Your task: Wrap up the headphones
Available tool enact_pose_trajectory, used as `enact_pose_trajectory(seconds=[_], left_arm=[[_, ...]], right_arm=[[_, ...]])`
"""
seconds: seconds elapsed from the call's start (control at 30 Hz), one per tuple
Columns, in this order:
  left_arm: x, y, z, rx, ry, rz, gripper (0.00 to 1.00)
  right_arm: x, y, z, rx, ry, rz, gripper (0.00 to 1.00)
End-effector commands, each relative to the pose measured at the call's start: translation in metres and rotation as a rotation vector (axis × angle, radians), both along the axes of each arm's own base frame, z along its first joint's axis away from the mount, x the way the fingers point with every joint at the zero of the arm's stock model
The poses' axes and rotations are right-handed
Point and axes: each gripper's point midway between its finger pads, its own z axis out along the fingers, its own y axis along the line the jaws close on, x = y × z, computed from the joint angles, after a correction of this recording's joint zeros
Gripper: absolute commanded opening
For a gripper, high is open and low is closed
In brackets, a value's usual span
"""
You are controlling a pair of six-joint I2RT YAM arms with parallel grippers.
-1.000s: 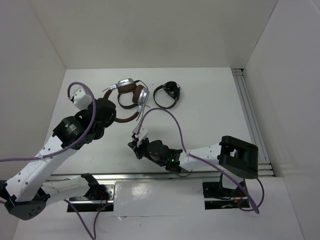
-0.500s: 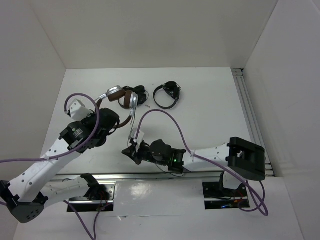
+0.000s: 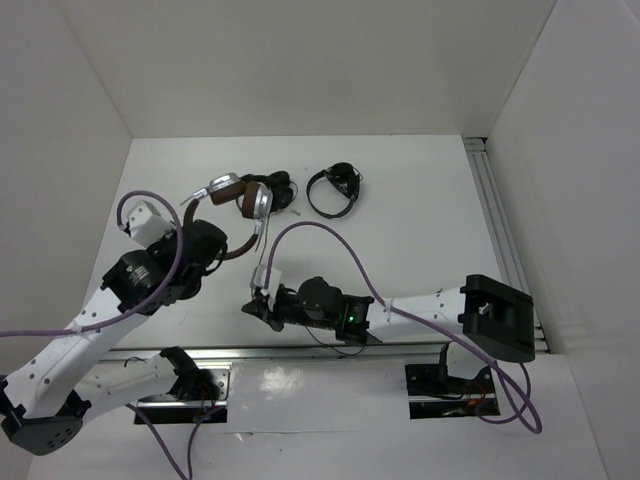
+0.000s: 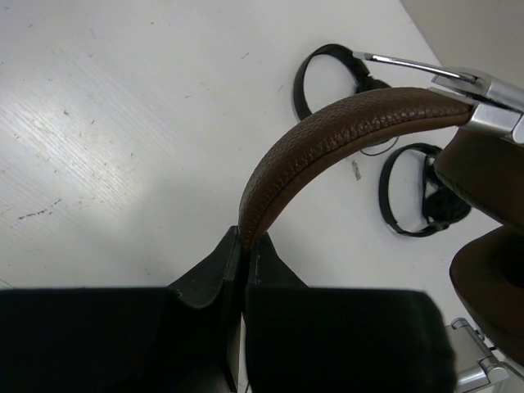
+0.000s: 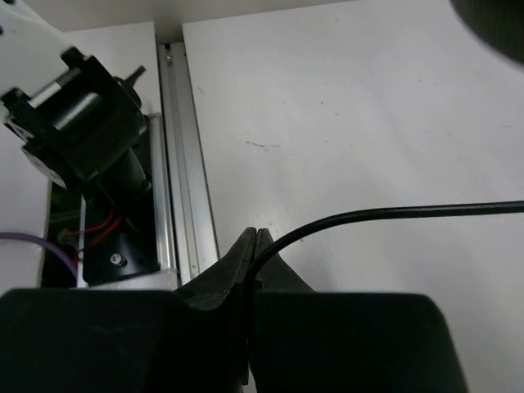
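2 black headphones (image 3: 344,180) on white table (image 3: 420,230)

No legible text: I am finding no readable lettering, label, brand, number or sign in any view, including on the headphones (image 3: 228,190).

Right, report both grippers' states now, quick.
Left gripper: closed on the headphones by the brown headband.
Right gripper: closed on their black cable.
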Motion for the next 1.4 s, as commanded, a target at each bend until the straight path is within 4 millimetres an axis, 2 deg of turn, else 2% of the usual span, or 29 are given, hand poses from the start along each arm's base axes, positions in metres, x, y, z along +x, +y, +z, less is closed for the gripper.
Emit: enact_pose_trajectory(seconds=[0.0, 0.03, 0.07, 0.13, 0.17, 0.2, 0.23, 0.27, 0.33, 0.37, 0.43, 0.5, 0.6, 0.7, 0.77, 0.87, 1.0, 1.13, 1.33, 1.37], left_arm=[[0.010, 0.001, 0.058, -0.043, -0.169, -0.030, 0.00], [0.009, 0.002, 0.070, -0.050, -0.184, -0.039, 0.00], [0.009, 0.005, 0.074, -0.024, -0.179, -0.054, 0.00], [0.008, 0.011, 0.084, 0.003, -0.187, -0.058, 0.00], [0.008, 0.018, 0.092, 0.030, -0.196, -0.053, 0.00], [0.010, 0.021, 0.090, 0.059, -0.183, -0.046, 0.00], [0.011, 0.025, 0.093, 0.074, -0.180, -0.035, 0.00], [0.011, 0.029, 0.096, 0.090, -0.184, -0.025, 0.00], [0.016, 0.036, 0.091, 0.140, -0.140, -0.007, 0.00], [0.019, 0.038, 0.089, 0.155, -0.127, 0.002, 0.00], [0.020, 0.039, 0.086, 0.139, -0.109, 0.008, 0.00], [0.022, 0.042, 0.088, 0.112, -0.117, 0.013, 0.00], [0.027, 0.035, 0.097, 0.066, -0.165, -0.050, 0.00], [0.028, 0.032, 0.102, 0.045, -0.176, -0.070, 0.00], [0.030, 0.032, 0.109, 0.040, -0.185, -0.076, 0.00], [0.031, 0.029, 0.112, 0.033, -0.185, -0.113, 0.00], [0.022, 0.036, 0.127, 0.052, -0.217, -0.117, 0.00], [0.008, 0.031, 0.150, 0.052, -0.267, -0.205, 0.00], [-0.005, 0.021, 0.161, 0.102, -0.268, -0.341, 0.00], [-0.009, 0.020, 0.165, 0.111, -0.269, -0.362, 0.00]], right_arm=[[0.006, -0.022, -0.003, -0.049, -0.065, -0.054, 0.00], [0.011, -0.030, 0.000, -0.053, -0.080, -0.087, 0.00], [0.012, -0.039, -0.008, -0.076, -0.078, -0.108, 0.00], [0.018, -0.052, -0.010, -0.111, -0.087, -0.155, 0.00], [0.019, -0.061, -0.003, -0.106, -0.091, -0.172, 0.00], [0.015, -0.064, 0.000, -0.111, -0.082, -0.179, 0.00], [0.022, -0.073, 0.001, -0.125, -0.087, -0.225, 0.00], [0.015, -0.080, 0.007, -0.146, -0.090, -0.227, 0.00], [0.020, -0.090, 0.018, -0.164, -0.095, -0.303, 0.01], [0.018, -0.098, 0.012, -0.225, -0.098, -0.315, 0.01], [0.009, -0.100, 0.027, -0.225, -0.101, -0.316, 0.04], [0.007, -0.110, 0.031, -0.251, -0.113, -0.340, 0.07], [0.010, -0.122, 0.030, -0.253, -0.126, -0.382, 0.09], [0.013, -0.128, 0.033, -0.223, -0.129, -0.408, 0.01], [0.017, -0.130, 0.039, -0.191, -0.140, -0.436, 0.00], [0.023, -0.134, 0.037, -0.174, -0.146, -0.480, 0.00], [0.040, -0.140, 0.036, -0.131, -0.127, -0.538, 0.00], [0.072, -0.153, 0.037, -0.079, -0.108, -0.630, 0.01], [0.105, -0.164, 0.064, 0.030, -0.133, -0.693, 0.00], [0.115, -0.170, 0.061, 0.012, -0.143, -0.716, 0.00]])
